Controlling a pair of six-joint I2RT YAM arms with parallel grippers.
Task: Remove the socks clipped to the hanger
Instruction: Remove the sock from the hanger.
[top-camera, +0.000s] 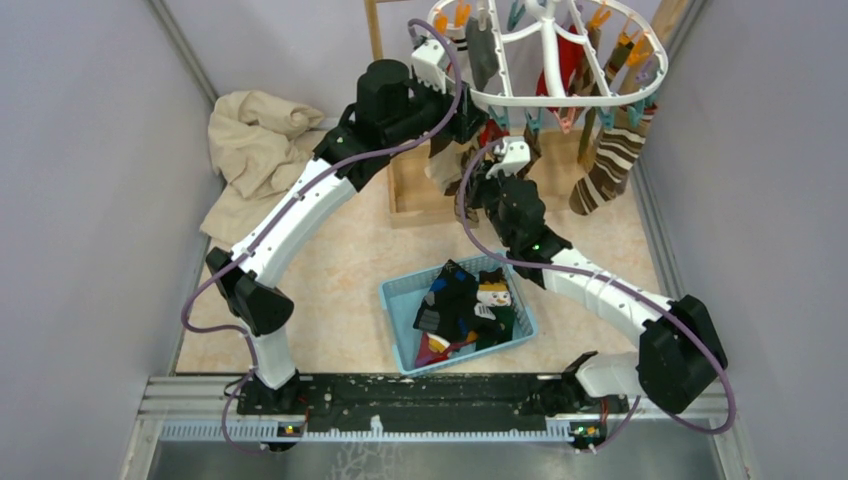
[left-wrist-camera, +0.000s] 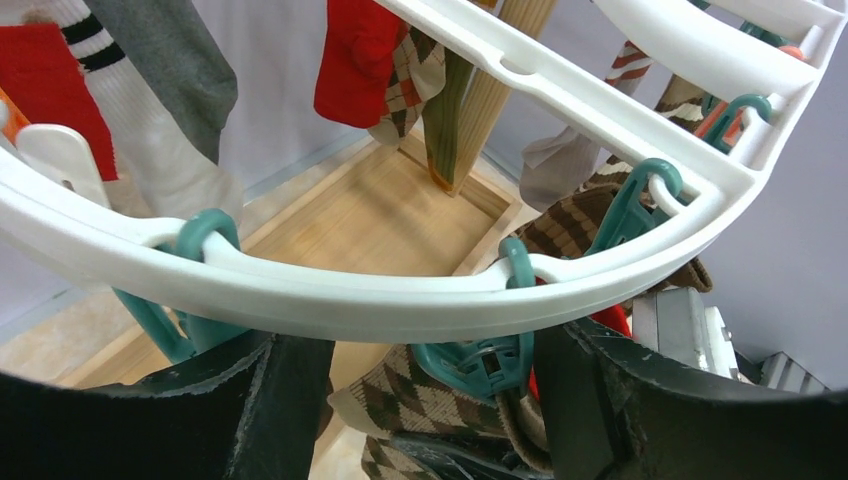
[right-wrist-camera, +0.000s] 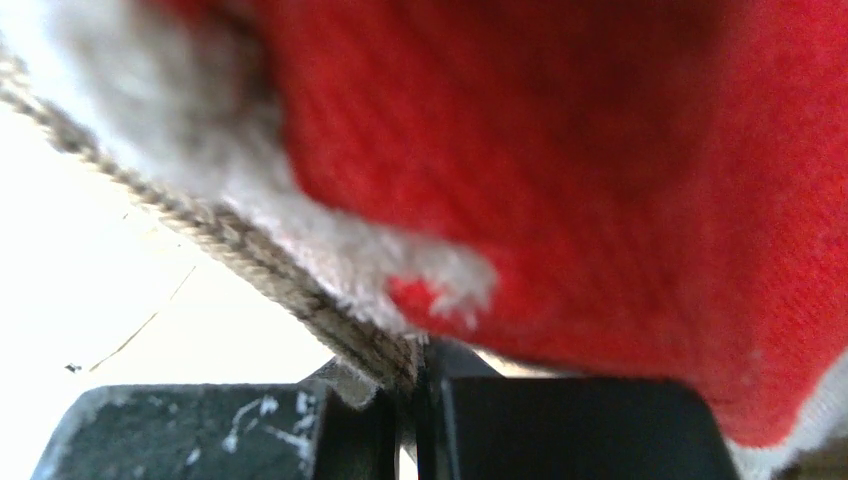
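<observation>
Left gripper (left-wrist-camera: 432, 350) jaws apart, 1 on each side of a teal clip (left-wrist-camera: 480, 362) under the hanger (left-wrist-camera: 300, 295) rim; argyle sock (left-wrist-camera: 400, 400) just below; right gripper (right-wrist-camera: 415, 420) jaws together, pinching a beige knit sock (right-wrist-camera: 560, 180) edge; other socks (top-camera: 465, 305) in the blue basket (top-camera: 397, 300).

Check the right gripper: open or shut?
Shut. Right wrist view: the right gripper has its fingers together, pinching a beige knit edge under the red sock.
</observation>
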